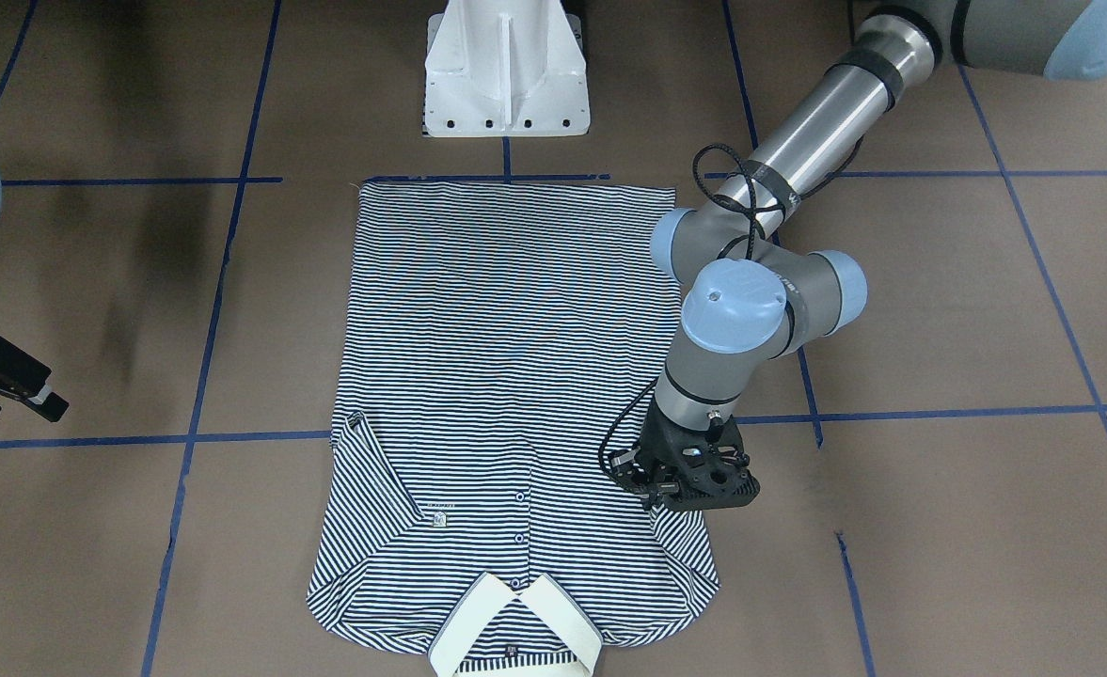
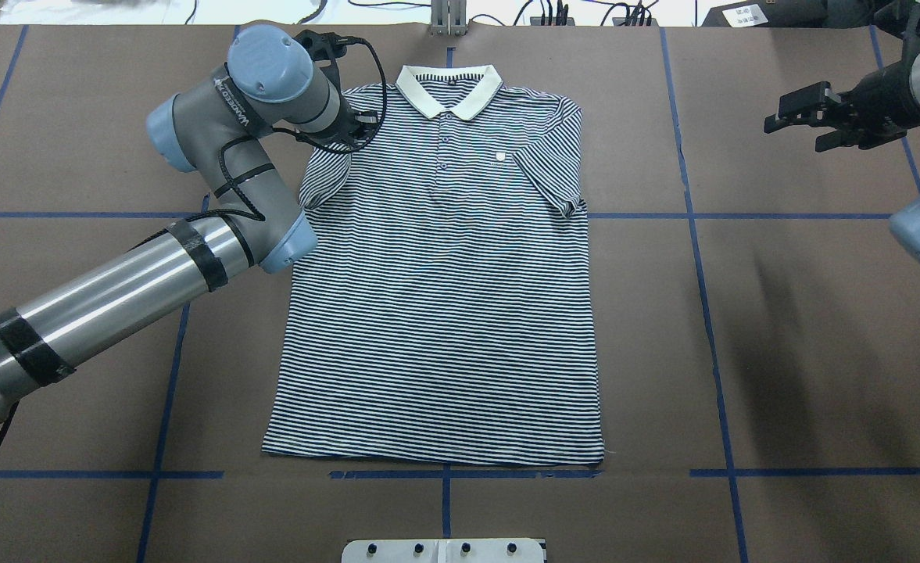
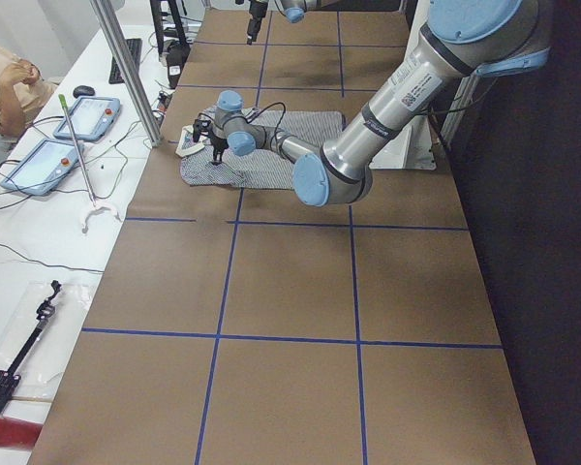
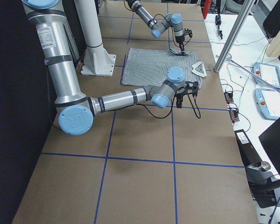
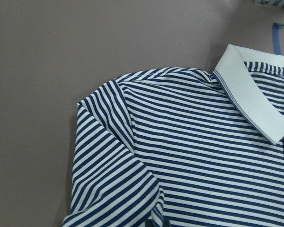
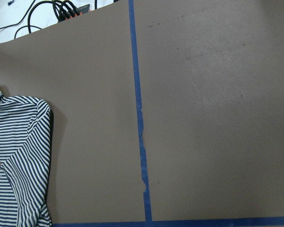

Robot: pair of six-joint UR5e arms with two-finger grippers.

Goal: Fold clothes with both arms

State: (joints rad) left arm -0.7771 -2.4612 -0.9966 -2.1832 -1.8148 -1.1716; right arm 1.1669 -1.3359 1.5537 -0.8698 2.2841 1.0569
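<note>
Fabric lies directly beneath the left gripper (image 1: 689, 484), which points down at a slant over the near sleeve (image 1: 689, 555) of the polo shirt (image 2: 444, 297). Its fingers are hidden from above and barely appear in its own wrist view, but they are closed on a pinch of the cloth. Just beside it, toward the shirt's middle, is the cream collar (image 2: 448, 90). The shirt spreads flat and face up away from that gripper, buttoned, its hem toward the white pedestal (image 1: 506, 66). The far sleeve (image 2: 553, 180) lies folded in over the body. Well beyond that sleeve, off the cloth, the right gripper (image 2: 800, 125) hangs above bare surface with its 2 fingers parted and nothing between them. The table (image 2: 780, 352) is matte brown, ruled into large squares by blue tape lines (image 2: 694, 234). Past the collar end stands a white bench (image 3: 39, 223) carrying cables, 2 tablets (image 3: 82, 116) and a metal post (image 3: 126, 68), with a person (image 3: 5, 82) seated at it.
</note>
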